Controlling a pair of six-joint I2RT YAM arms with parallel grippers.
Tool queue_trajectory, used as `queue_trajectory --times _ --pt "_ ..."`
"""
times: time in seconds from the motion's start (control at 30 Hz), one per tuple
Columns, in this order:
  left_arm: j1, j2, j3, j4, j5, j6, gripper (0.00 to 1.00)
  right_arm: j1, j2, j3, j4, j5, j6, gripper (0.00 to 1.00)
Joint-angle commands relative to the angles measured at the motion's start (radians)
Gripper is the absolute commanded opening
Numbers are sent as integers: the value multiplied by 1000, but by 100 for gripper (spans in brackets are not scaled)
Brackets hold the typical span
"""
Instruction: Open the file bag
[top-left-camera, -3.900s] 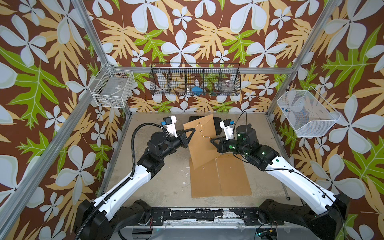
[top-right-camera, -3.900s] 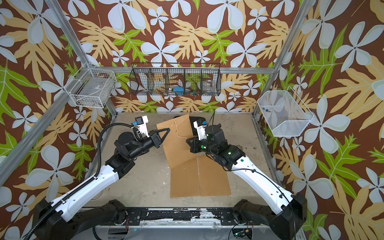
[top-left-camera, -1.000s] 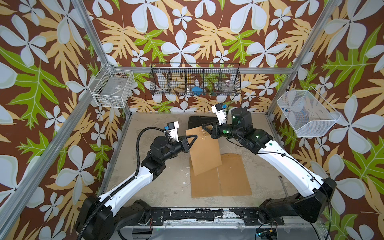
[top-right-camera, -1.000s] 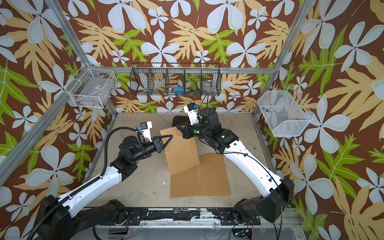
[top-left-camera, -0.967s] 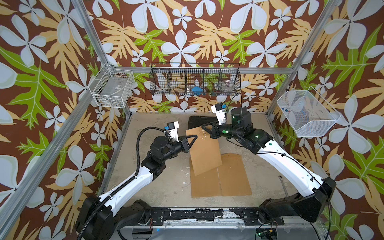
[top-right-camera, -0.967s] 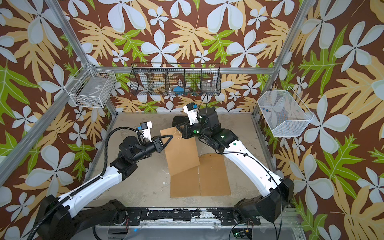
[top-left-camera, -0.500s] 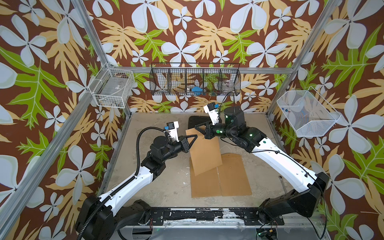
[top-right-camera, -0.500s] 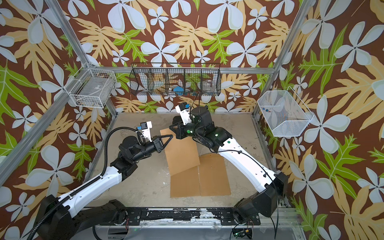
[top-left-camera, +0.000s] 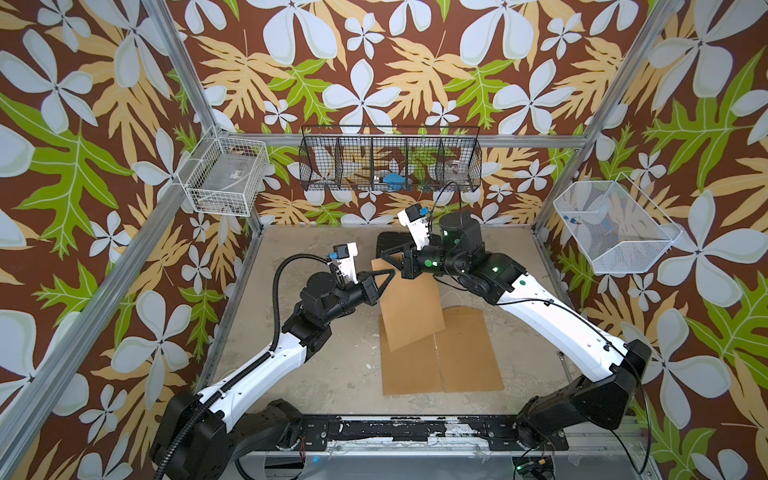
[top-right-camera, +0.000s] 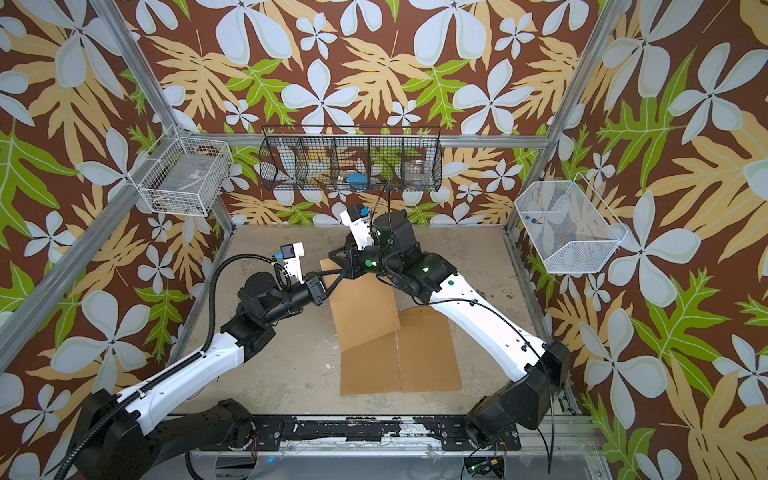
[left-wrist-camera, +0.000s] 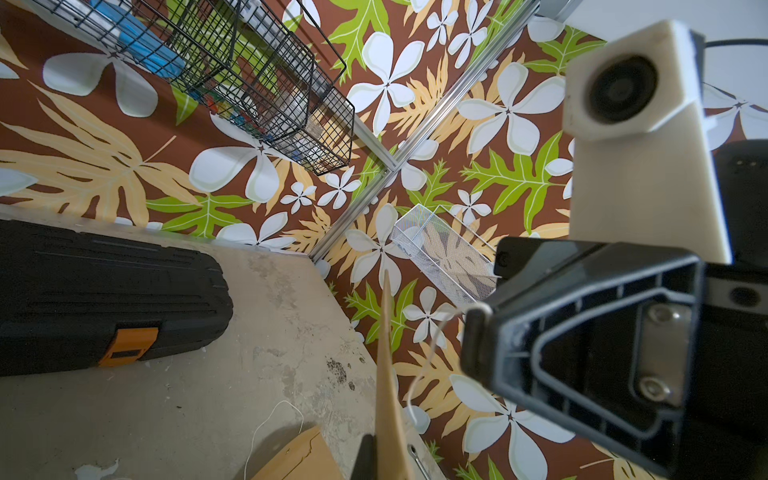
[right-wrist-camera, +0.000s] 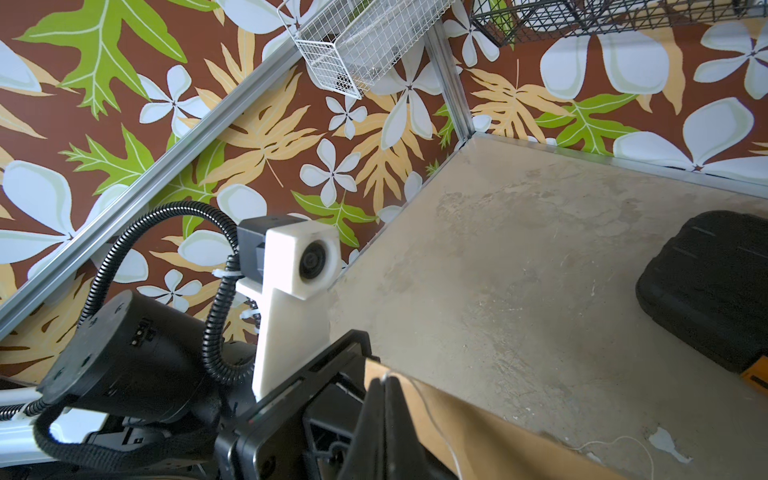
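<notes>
The brown file bag (top-left-camera: 440, 357) is held up tilted over the middle of the bench (top-left-camera: 324, 365), and its flap (top-left-camera: 409, 307) is still closed. The left gripper (top-left-camera: 392, 273) is pinched tight on the bag's side edge; the right gripper (top-left-camera: 383, 257) is pinched on the white string (left-wrist-camera: 419, 374) by the bag's top edge. I think the flap must be opened to finish; I cannot tell if the string is fully unwound.

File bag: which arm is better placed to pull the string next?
Right, likely: right gripper is shut on the string by the file bag's top edge. The left gripper pinches the bag's side edge, holding it up.
</notes>
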Motion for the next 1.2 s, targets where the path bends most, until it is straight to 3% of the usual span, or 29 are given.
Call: queue_trajectory --times 0.0,1.17 --pt "1 -1 -1 43 -1 8 0 2 -5 -2 13 8 -2 0" --pt "20 25 83 22 -58 44 0 1 -245 -376 59 133 77 0"
